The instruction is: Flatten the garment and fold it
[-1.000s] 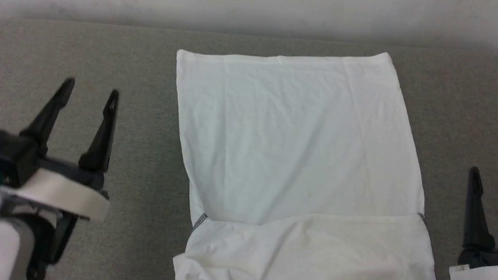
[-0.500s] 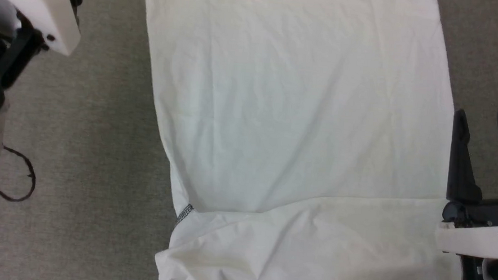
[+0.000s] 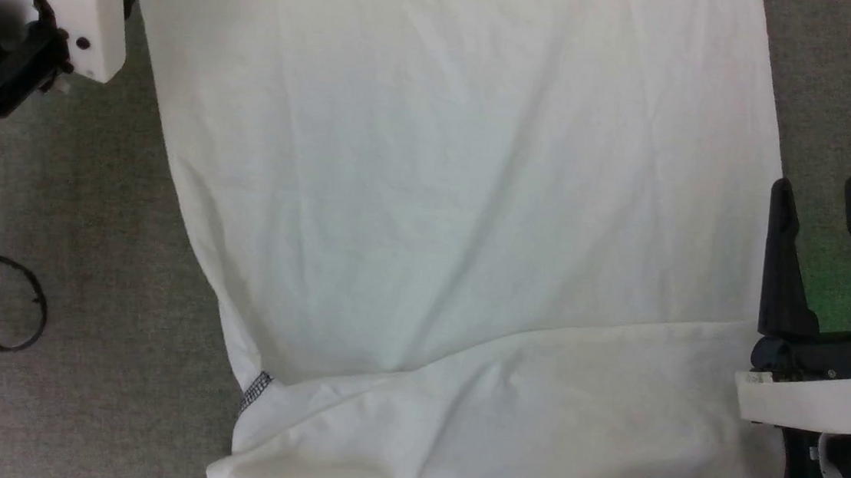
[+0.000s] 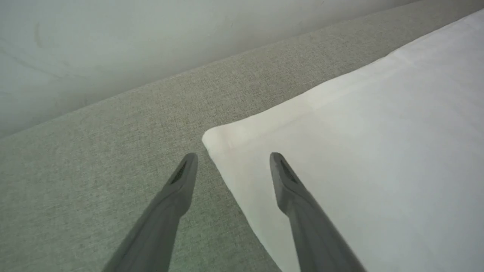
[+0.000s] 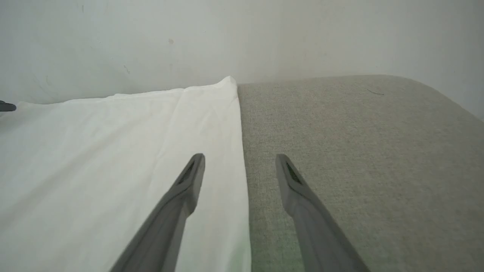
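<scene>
You have one garment (white, near end folded over) lying on the grey fabric surface; two grippers: left gripper astride its far corner, right gripper astride its right edge, both spread wide, empty; pale wall behind

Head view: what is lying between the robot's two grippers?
The white garment, spread on the grey cloth surface, lies between the left gripper and the right gripper; the head view shows it.
</scene>
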You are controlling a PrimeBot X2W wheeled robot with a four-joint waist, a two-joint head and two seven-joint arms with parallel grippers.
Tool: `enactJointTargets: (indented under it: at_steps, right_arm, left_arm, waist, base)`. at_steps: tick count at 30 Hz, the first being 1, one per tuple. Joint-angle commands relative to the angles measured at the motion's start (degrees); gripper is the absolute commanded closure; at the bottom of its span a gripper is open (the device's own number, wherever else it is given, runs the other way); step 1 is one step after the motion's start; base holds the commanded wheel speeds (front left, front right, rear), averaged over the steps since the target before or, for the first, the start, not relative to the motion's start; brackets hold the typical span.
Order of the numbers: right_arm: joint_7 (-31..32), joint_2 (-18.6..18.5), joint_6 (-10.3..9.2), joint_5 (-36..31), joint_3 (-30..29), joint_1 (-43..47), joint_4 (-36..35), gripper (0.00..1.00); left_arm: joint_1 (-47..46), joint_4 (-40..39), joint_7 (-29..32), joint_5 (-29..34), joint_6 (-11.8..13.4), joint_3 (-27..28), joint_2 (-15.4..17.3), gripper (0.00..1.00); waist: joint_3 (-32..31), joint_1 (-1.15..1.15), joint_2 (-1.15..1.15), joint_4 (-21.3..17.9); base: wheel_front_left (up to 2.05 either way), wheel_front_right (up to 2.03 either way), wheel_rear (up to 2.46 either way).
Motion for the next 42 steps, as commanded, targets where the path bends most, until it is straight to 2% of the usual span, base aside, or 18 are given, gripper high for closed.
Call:
enactJointTargets:
  at_steps: [1, 5, 6, 7, 12, 16, 20, 22, 24, 28, 32, 38, 42]
  right_arm:
    - [-0.5, 0.1, -0.03, 0.4, -0.1, -0.7, 0.0, 0.0]
    - [-0.7, 0.1, -0.03, 0.5, -0.3, -1.1, 0.4, 0.0]
    - [-0.7, 0.1, -0.03, 0.4, -0.3, -1.2, 0.4, 0.0]
    - [-0.7, 0.1, -0.03, 0.4, -0.3, -1.3, 0.5, 0.0]
    - [-0.2, 0.1, -0.03, -0.1, -0.1, -2.1, 0.1, 0.0]
    - [1.9, 0.1, -0.03, 1.9, -0.2, -4.0, -3.4, 0.0]
    - [8.3, -0.3, -0.03, 1.5, -0.3, -10.6, -10.4, 0.0]
    - [12.7, -3.0, -0.03, 0.9, -0.1, -16.2, -12.8, 0.0]
    - [17.3, -3.5, -0.03, 3.0, -1.4, -22.8, -12.8, 0.0]
    - [27.1, -6.1, -0.03, 5.7, -1.9, -35.0, -4.8, 0.0]
    - [35.7, -5.0, -0.03, 5.8, -3.4, -43.8, 7.3, 0.0]
    - [46.9, -3.3, -0.03, -2.6, -6.5, -52.4, 21.7, 0.0]
    - [55.8, -1.5, -0.03, -9.5, -8.7, -55.2, 25.9, 0.0]
  left_arm:
    - [-0.9, 0.3, 0.1, -0.3, -0.3, -0.1, 0.3, 0.0]
    - [-1.1, 1.3, 0.6, -0.3, -0.3, -0.8, 0.4, 0.0]
    - [-1.1, 1.6, 1.0, -0.2, -0.3, -1.2, 0.6, 0.22]
    - [-1.0, 1.8, 0.9, 0.0, -0.3, -1.6, 0.9, 1.0]
    - [-0.6, 3.0, -2.1, 1.1, -0.2, -1.9, 1.0, 1.0]
    - [0.8, 4.2, -4.9, 1.2, -0.3, -2.5, 0.1, 1.0]
    - [2.2, 4.9, -6.6, 0.4, -0.3, -3.3, -1.4, 1.0]
    - [2.3, 4.9, -7.1, 0.2, -0.3, -3.7, -2.0, 1.0]
    - [2.2, 4.8, -7.5, 0.0, -0.3, -4.2, -2.6, 1.0]
    - [1.2, 4.6, -7.7, -0.4, -0.3, -5.2, -3.8, 1.0]
    - [0.0, 4.5, -8.4, -0.9, -0.3, -5.6, -4.6, 1.0]
    - [-1.6, 4.7, -9.4, -0.9, -0.4, -6.5, -5.5, 1.0]
    - [-2.7, 4.9, -10.0, -1.1, -0.4, -7.2, -6.2, 1.0]
  waist:
    - [1.5, 0.0, 0.0, -1.3]
    - [2.4, 0.0, 0.0, -1.5]
    - [2.5, 0.0, 0.0, -1.6]
    - [2.5, 0.0, 0.0, -1.6]
    - [1.2, 0.0, 0.0, -1.5]
    - [-2.0, 0.0, 0.0, -0.9]
    - [-4.6, 0.0, 0.0, 0.2]
    - [-5.2, 0.0, 0.0, 1.0]
    - [-5.5, 0.0, 0.0, 1.7]
    - [-5.0, 0.0, 0.0, 3.2]
    - [-3.9, 0.0, 0.0, 4.2]
    - [-1.7, 0.0, 0.0, 6.0]
    - [0.1, 0.0, 0.0, 7.2]
  base:
    - [0.0, 0.0, 0.0]
    - [0.0, 0.0, 0.0]
    - [0.0, 0.0, 0.0]
    - [0.0, 0.0, 0.0]
    - [0.0, 0.0, 0.0]
    - [0.0, 0.0, 0.0]
    - [0.0, 0.0, 0.0]
    - [0.0, 0.0, 0.0]
    - [0.0, 0.0, 0.0]
    - [0.0, 0.0, 0.0]
    - [0.0, 0.0, 0.0]
    - [0.0, 0.0, 0.0]
    - [0.0, 0.0, 0.0]
